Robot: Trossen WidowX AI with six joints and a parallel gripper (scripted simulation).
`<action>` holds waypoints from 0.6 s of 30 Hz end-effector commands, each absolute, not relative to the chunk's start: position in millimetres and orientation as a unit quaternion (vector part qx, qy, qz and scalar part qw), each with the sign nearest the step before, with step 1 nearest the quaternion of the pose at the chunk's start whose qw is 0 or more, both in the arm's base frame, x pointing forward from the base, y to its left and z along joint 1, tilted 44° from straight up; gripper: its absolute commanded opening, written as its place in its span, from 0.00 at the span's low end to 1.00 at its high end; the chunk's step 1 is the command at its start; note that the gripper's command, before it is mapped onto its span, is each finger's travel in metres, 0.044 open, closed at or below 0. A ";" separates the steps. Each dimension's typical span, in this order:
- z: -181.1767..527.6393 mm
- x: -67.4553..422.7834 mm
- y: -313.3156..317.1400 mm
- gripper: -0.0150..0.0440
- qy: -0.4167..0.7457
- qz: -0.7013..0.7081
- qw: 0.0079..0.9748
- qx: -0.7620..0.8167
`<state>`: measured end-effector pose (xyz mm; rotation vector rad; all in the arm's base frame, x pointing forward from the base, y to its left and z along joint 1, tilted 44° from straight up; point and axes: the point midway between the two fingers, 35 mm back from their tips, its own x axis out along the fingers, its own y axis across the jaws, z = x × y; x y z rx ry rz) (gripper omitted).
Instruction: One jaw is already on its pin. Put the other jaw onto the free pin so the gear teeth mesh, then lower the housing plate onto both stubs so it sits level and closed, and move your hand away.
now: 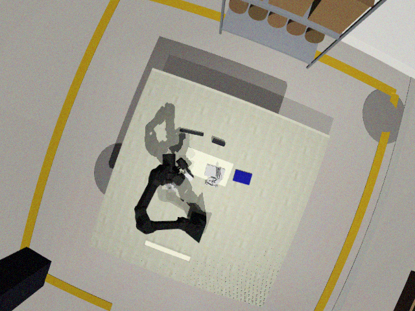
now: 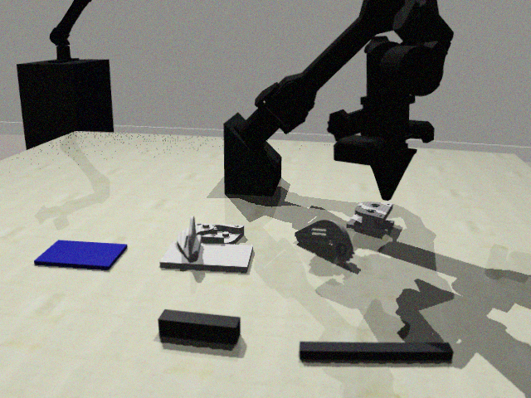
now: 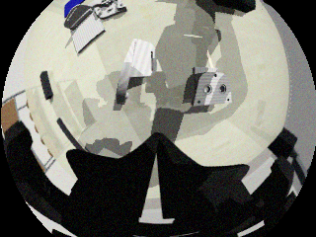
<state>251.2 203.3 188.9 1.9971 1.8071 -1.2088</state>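
Observation:
My gripper [image 2: 387,197] [image 3: 157,136] is shut and empty, pointing down above the table near the housing plate. The grey housing plate [image 1: 169,186] [image 2: 380,208] [image 3: 215,95], with two holes, rests raised on a small dark support. A loose grey jaw [image 1: 189,175] [image 2: 319,236] [image 3: 141,55] lies between it and the mechanism base. The mechanism base [image 1: 211,181] [image 2: 233,233] [image 3: 113,9] stands behind a white block [image 2: 225,255] [image 3: 90,35]. A pointed grey piece [image 2: 188,245] [image 3: 78,19] stands tilted on that block; I cannot tell whether it is the fitted jaw.
A blue pad [image 1: 242,177] [image 2: 81,254] lies beside the white block. A short black bar [image 1: 218,141] [image 2: 199,328] and a long black bar [image 1: 191,131] [image 2: 375,352] lie on the side away from the arm's base. A pale strip [image 1: 166,250] lies behind the arm.

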 end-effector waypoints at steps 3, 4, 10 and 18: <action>167.9 262.5 180.5 0.25 0.564 -0.467 0.071 0.677; 167.3 262.8 179.7 0.25 0.563 -0.469 0.070 0.677; 167.3 262.8 179.7 0.25 0.563 -0.469 0.070 0.677; 159.7 262.9 187.2 0.25 0.563 -0.470 0.070 0.676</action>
